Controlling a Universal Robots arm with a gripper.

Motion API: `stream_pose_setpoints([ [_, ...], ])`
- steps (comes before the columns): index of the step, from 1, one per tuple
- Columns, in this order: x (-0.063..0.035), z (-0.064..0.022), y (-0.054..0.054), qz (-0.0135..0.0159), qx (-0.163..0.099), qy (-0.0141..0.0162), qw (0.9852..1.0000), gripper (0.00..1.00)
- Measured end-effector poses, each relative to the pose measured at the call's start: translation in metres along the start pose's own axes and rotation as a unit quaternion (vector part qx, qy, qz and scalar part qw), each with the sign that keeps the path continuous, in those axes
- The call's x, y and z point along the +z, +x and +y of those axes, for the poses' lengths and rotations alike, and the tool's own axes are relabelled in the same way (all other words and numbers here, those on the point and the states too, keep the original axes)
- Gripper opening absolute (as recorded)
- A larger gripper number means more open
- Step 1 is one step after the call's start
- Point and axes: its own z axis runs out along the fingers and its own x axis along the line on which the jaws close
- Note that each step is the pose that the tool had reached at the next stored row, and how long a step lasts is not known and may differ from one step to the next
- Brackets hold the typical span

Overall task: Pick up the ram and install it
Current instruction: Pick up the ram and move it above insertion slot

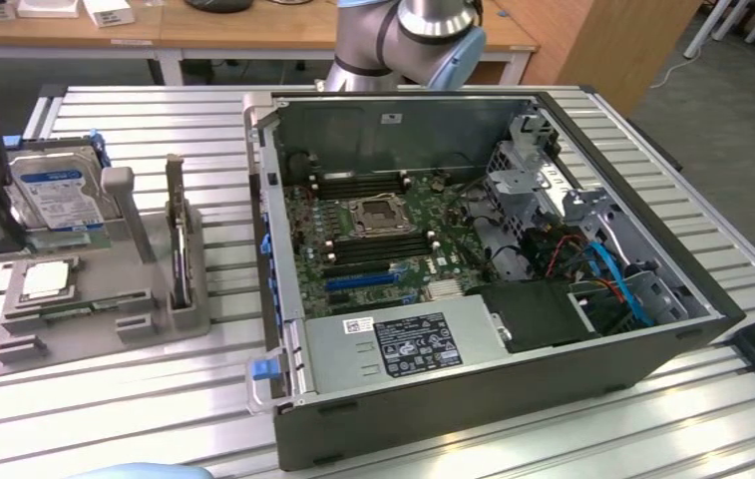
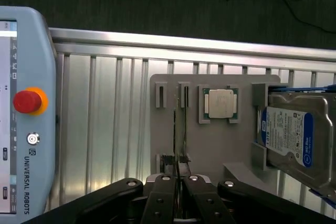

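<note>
One slim green ram stick stands on edge in slots of the grey holder [image 2: 210,150]; in the exterior view it shows as a green strip [image 1: 65,311] at the holder's front. My gripper [image 2: 178,200] hangs well above the holder, in line with the stick. Its black fingers [image 2: 160,203] are shut on a second ram stick. The open computer case [image 1: 484,269] lies on its side, with the motherboard's memory slots [image 1: 364,244] exposed around the CPU socket.
The holder also carries a CPU [image 2: 220,103], a silver hard drive with a blue label [image 2: 291,135] and a tall dark upright card [image 1: 181,239]. A teach pendant [image 2: 26,114] lies beside the holder. The arm's body [image 1: 404,30] stands behind the case on the slatted aluminium table [image 1: 151,399].
</note>
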Motion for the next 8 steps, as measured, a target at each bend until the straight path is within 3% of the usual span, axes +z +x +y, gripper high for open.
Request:
stream_pose_setpoints([
  [3,-0.0087,0.0002,0.000,0.0000,0.000,0.0000,1.0000,0.12],
  [5,-0.0166,-0.0038,-0.001,-0.0021,-0.001,-0.0016,1.0000,0.12],
  [8,-0.0209,-0.0101,-0.001,-0.0045,-0.001,-0.0027,1.0000,0.12],
])
